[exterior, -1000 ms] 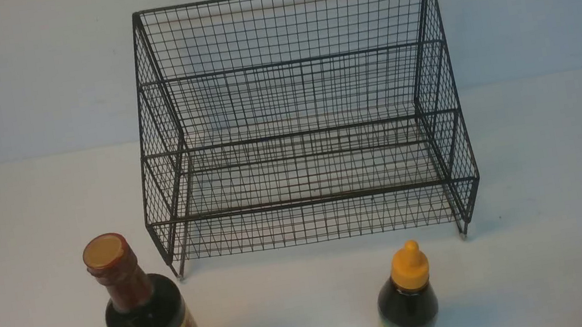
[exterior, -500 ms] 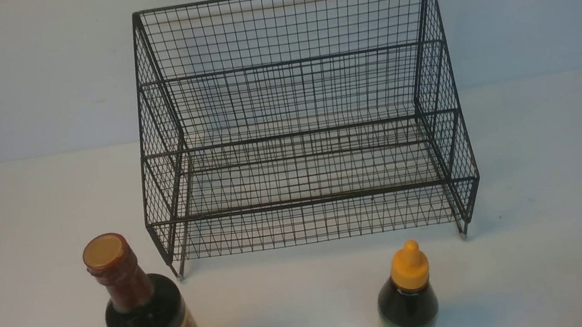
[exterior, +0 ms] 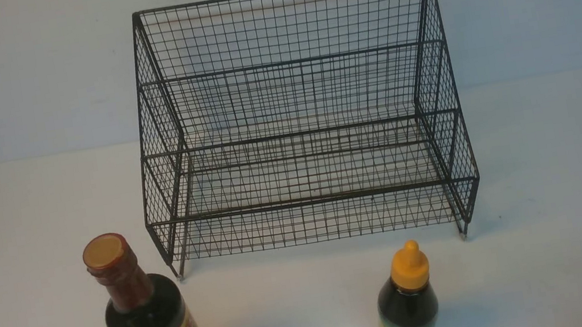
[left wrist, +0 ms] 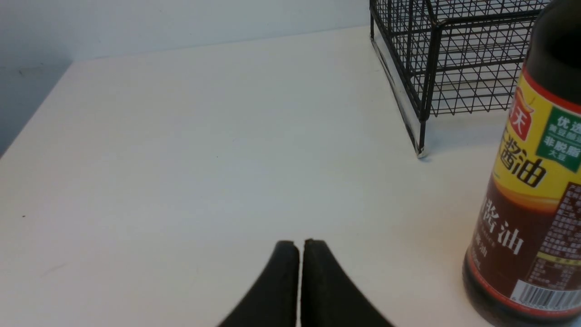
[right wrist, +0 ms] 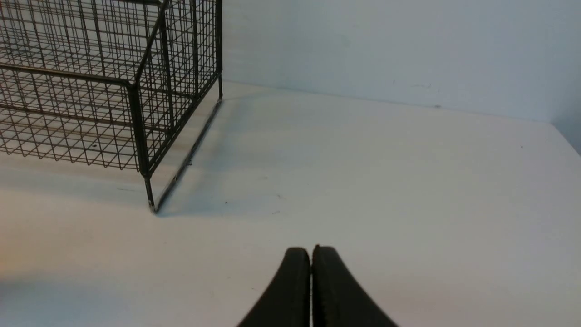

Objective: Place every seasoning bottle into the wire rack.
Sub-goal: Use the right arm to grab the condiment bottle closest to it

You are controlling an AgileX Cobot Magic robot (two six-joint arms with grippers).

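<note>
A black wire rack (exterior: 293,99) with stepped tiers and sloping sides is found standing on small feet on a white table (exterior: 558,175), before a pale wall (exterior: 23,71). A tall bottle (exterior: 147,318) with an orange flat cap, red-brown neck and yellow label is recorded upright in front of the rack's left corner, apart from it. A shorter bottle (exterior: 407,302) with an orange nozzle cap is noted upright before the rack's right half, likewise apart. Both bases are cut off by the frame edge.
</note>
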